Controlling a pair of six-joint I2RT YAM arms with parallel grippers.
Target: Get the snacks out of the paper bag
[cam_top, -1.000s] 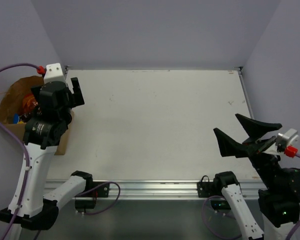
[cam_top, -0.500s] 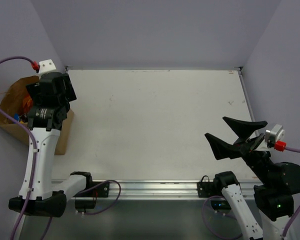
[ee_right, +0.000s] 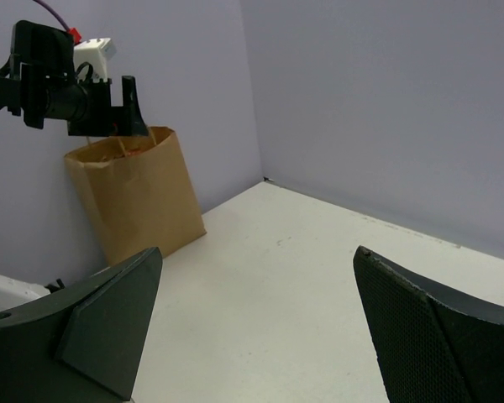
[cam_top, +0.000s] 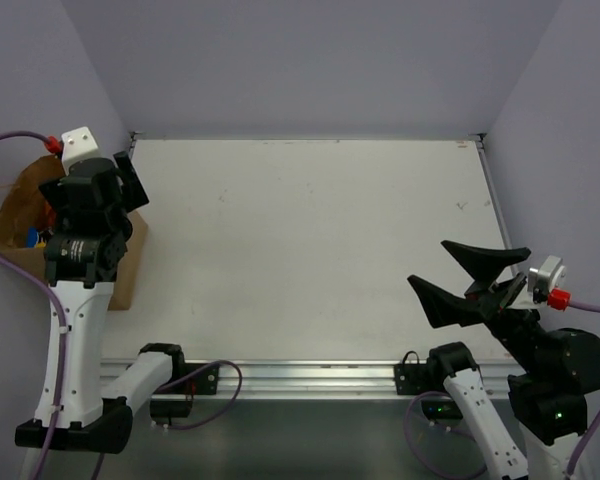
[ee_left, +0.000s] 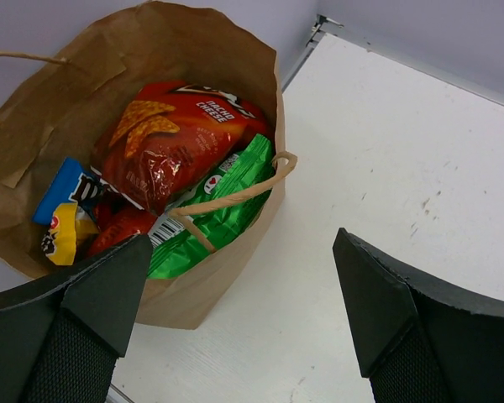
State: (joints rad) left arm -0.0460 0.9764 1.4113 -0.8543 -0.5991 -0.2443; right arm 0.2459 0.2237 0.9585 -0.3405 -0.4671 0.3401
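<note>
1. At the far left, the paper bag (ee_left: pixel 206 290) stands upright at the left edge of the table (cam_top: pixel 310 240), close to the left wall. Its mouth is open towards me.
2. The snacks are all inside the bag. A red-orange Doritos bag (ee_left: pixel 172 138) lies on top, and a green-and-white chip bag (ee_left: pixel 227 201) is tucked under its right side. To the left of these I see a blue wrapper (ee_left: pixel 65 186), a yellow wrapper (ee_left: pixel 63 237) and part of a red packet (ee_left: pixel 122 228), which sit lower in the bag.
3. One twisted handle (ee_left: pixel 235 191) loops across the green-and-white chip bag at the bag's near-right rim. The other handle (ee_left: pixel 17 55) sticks out at the far-left rim.
4. My left gripper (ee_left: pixel 244 281) hangs over the bag's mouth. Its jaws are spread wide with nothing between them, and neither finger touches a packet or the paper. From the right wrist camera I see one of its fingers pointing roughly level, just above the bag's rim.
5. The middle of the table shows me only a white surface with a few small scuffs.
6. At the right, my right gripper (cam_top: pixel 428 264) hovers above the near-right part of the table, well apart from the bag and pointing towards it. Its jaws are fully apart and hold nothing.
</note>
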